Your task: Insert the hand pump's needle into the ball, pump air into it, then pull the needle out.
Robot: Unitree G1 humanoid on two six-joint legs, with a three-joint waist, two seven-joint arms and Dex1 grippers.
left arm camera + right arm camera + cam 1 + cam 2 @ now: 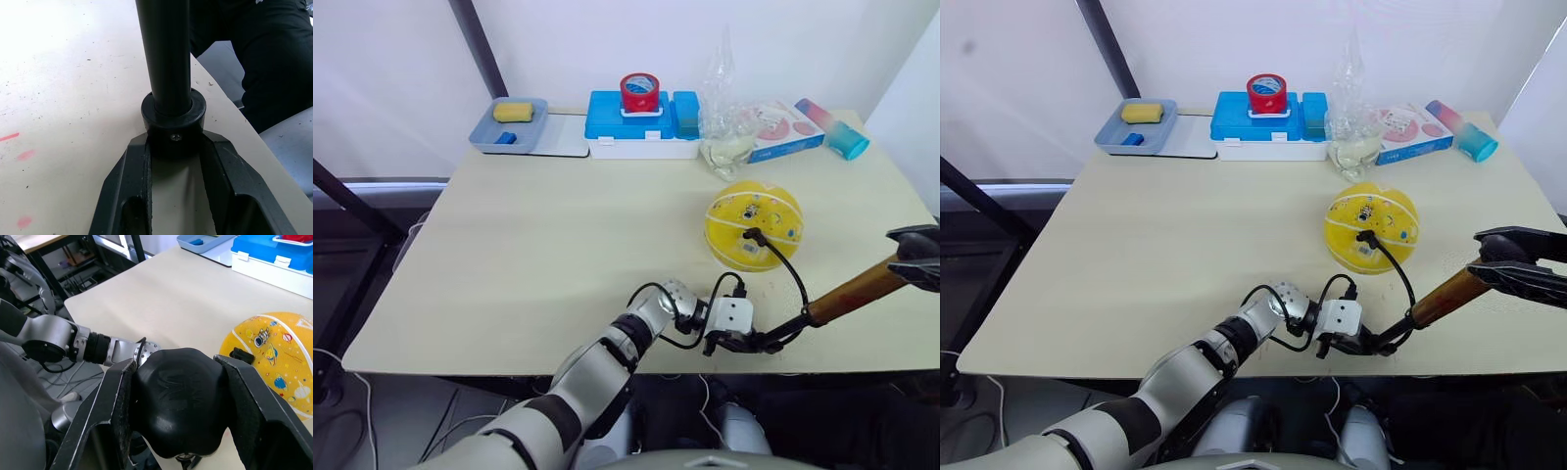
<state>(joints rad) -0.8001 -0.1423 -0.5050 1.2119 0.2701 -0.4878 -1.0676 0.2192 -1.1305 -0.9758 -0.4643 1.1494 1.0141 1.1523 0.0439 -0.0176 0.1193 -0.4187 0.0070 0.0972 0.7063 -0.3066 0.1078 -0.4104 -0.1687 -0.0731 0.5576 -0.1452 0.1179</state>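
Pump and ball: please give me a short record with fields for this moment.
ball: yellow ball on the table, dented on top
needle: hose end in the ball's valve
hand pump: bronze hand pump slanting above the table's near edge
left hand: left hand shut on the pump's black base cap
right hand: right hand shut on the pump's black handle
behind the ball: blue box with red tape roll
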